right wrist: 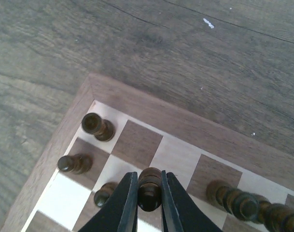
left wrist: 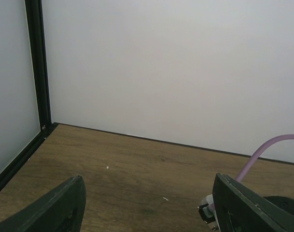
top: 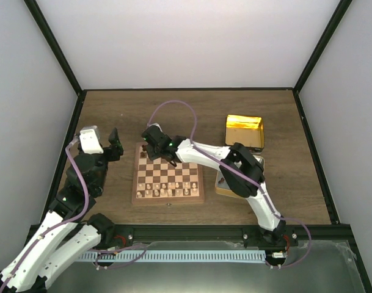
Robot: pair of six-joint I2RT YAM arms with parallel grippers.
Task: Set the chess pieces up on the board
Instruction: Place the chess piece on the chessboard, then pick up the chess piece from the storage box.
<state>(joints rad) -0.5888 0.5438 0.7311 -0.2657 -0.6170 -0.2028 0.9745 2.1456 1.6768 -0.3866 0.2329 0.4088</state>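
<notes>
In the right wrist view my right gripper (right wrist: 149, 177) is shut on a dark brown chess piece (right wrist: 149, 189), held over the far left corner of the board (right wrist: 185, 123). Close by stand a dark piece on the corner square (right wrist: 96, 126), two small ones (right wrist: 72, 163) (right wrist: 104, 194) below it in that view, and more (right wrist: 233, 200) to the right. From above, the right gripper (top: 154, 148) hangs at the board's (top: 167, 200) far edge. My left gripper (top: 116, 146) is raised left of the board, open (left wrist: 151, 208) and empty over bare table.
Pale cream chessmen (top: 164, 189) fill the board's near rows. A gold tin (top: 244, 131) lies at the back right, and another tin part (top: 221, 183) sits under the right arm. Black frame posts and white walls enclose the table.
</notes>
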